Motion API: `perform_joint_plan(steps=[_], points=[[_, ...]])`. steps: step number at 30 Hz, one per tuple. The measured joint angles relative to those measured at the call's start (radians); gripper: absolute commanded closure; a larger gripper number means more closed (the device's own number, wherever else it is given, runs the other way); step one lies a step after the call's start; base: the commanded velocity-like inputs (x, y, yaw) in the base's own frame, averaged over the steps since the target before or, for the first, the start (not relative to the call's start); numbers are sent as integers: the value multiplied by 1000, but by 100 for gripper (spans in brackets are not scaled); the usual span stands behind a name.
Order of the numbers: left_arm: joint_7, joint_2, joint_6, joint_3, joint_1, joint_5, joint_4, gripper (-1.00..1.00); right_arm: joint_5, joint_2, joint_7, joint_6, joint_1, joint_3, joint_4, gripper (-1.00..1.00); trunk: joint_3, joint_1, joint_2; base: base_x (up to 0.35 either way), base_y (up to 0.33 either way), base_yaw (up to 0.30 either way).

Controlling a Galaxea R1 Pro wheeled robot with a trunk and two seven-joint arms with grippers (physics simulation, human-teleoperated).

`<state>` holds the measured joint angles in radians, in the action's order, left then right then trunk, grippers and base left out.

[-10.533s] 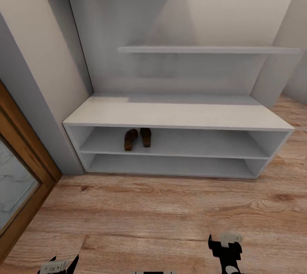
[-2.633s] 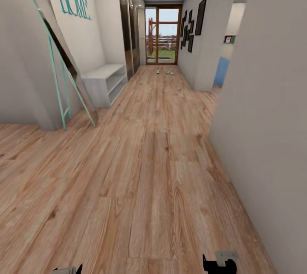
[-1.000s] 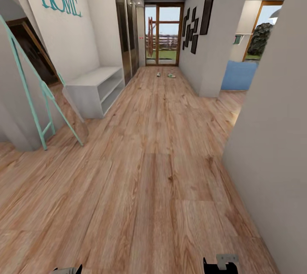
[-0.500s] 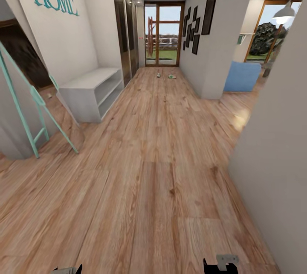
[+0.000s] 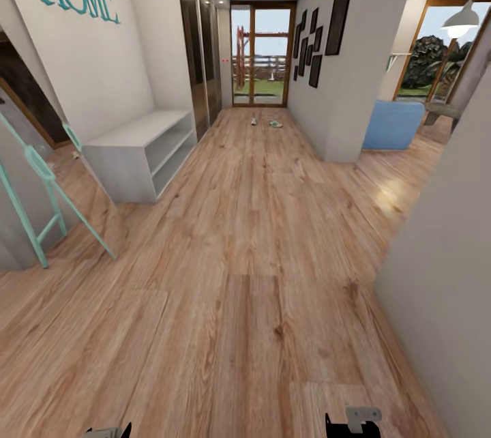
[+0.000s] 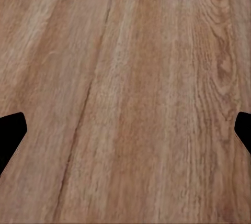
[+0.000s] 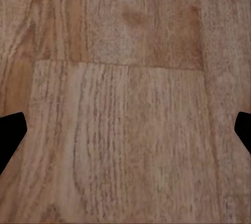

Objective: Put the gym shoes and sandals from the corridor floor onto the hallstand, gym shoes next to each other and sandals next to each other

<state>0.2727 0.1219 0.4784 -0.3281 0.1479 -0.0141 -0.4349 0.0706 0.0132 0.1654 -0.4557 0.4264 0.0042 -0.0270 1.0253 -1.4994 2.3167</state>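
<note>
Far down the corridor floor, two small pale gym shoes lie a little apart in front of the glass door. The pale grey hallstand stands against the left wall, seen end-on, with its shelves facing the corridor. The sandals are hidden from here. My left gripper and right gripper peek in at the bottom edge, low over bare planks. In the wrist views the left gripper and right gripper are open and hold nothing, fingertips wide apart.
A mint-framed leaning mirror stands near left. A grey wall closes in on the near right. A blue seat sits in the opening at right. Dark wardrobe doors follow the rack. A glass door ends the corridor.
The view has turned from facing the rack, with both sandals on its upper shelf, to looking down the corridor. It has since moved forward. Both grippers hold the same pose.
</note>
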Motion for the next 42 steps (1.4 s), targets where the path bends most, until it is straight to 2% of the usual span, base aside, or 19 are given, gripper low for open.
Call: perform_joint_plan(steps=[42], points=[[0, 0, 0, 0, 0, 0, 0, -100, 0, 0, 0, 0, -1, 0, 0, -100, 0, 0, 0, 338, 0, 0]])
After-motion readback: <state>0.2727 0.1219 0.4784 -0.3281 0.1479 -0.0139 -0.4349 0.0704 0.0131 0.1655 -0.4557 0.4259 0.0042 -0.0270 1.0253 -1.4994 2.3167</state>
